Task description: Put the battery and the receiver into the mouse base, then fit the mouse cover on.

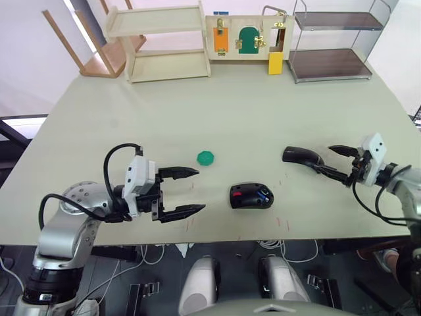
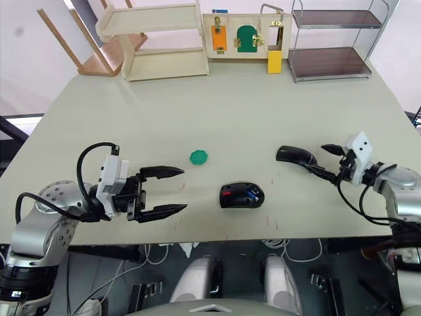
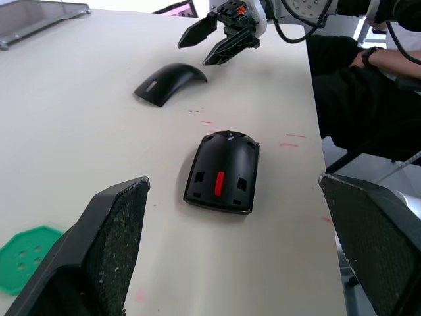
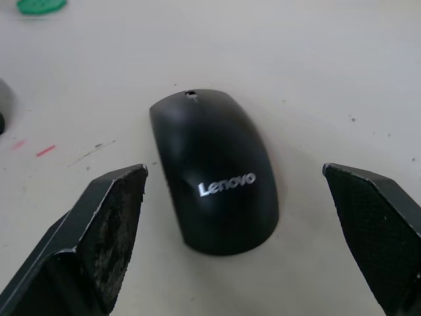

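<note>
Mouse base (image 1: 250, 196) near front table (image 1: 263, 118) edge, open side up, red parts and blue battery (image 1: 264, 195) visible inside. Receiver not discernible. Left gripper (image 1: 189, 193) left of mouse base, apart from it, fingers spread wide, holding nothing. Green disc (image 1: 206, 157) beyond and left of mouse base, just past left gripper tips. Mouse cover (image 1: 300, 155) beyond and right of mouse base, lying flat, pale mark up. Right gripper (image 1: 337, 163) right of mouse base, at cover's right end, fingers spread, nothing pinched. Wooden shelf (image 1: 163, 41), latch board (image 1: 247, 36), wire rack (image 1: 332, 43) along far edge, well beyond mouse base.
</note>
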